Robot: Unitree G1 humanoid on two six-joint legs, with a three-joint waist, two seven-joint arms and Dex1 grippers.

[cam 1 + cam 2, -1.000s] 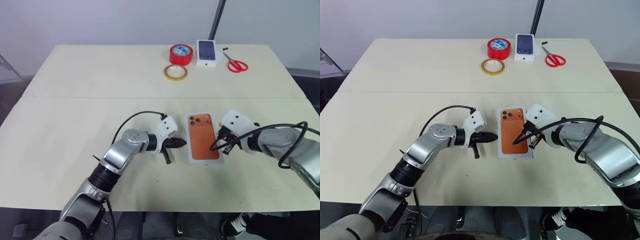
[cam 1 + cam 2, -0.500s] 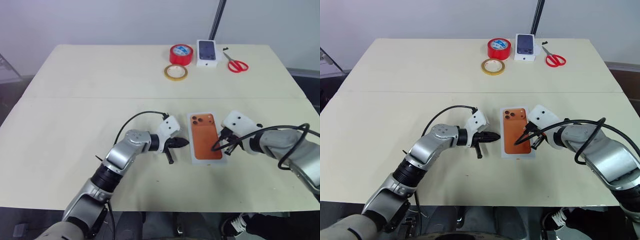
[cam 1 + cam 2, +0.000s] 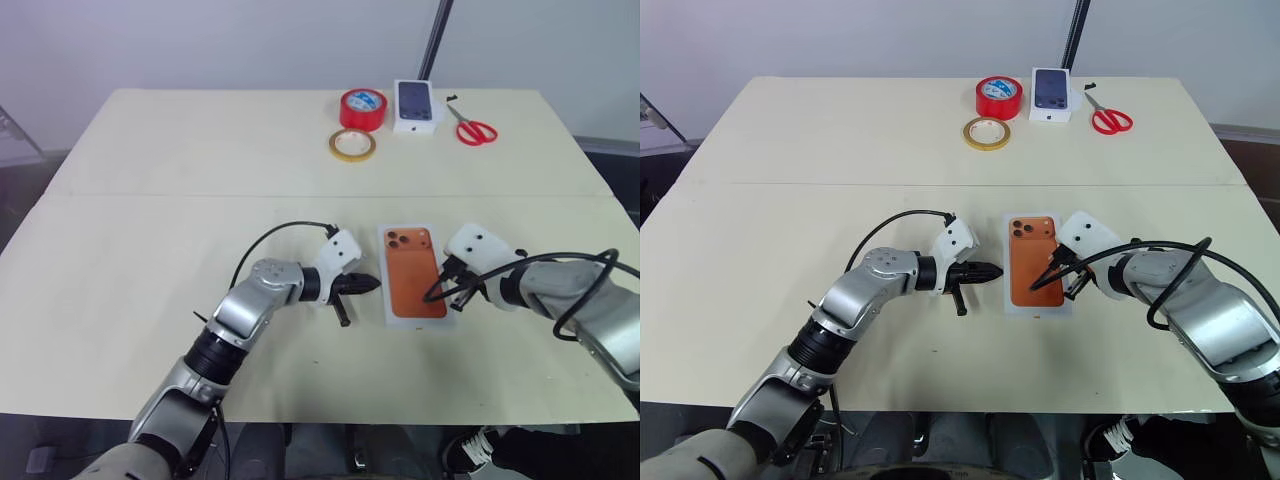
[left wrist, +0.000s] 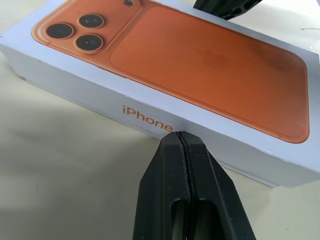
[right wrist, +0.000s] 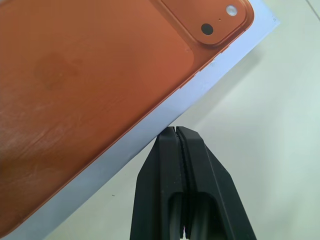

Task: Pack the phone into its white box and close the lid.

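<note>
Pressing in from both sides with fingers pinched tight: left gripper (image 4: 181,136) touching the closed white box's (image 4: 150,107) side wall mid-table, right gripper (image 5: 176,131) at its opposite edge, orange phone picture (image 3: 412,272) topside.

Phone inside closed white box (image 3: 415,272)

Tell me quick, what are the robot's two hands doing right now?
Left gripper: shut, holding nothing, tips at the white box.
Right gripper: shut, holding nothing.
</note>
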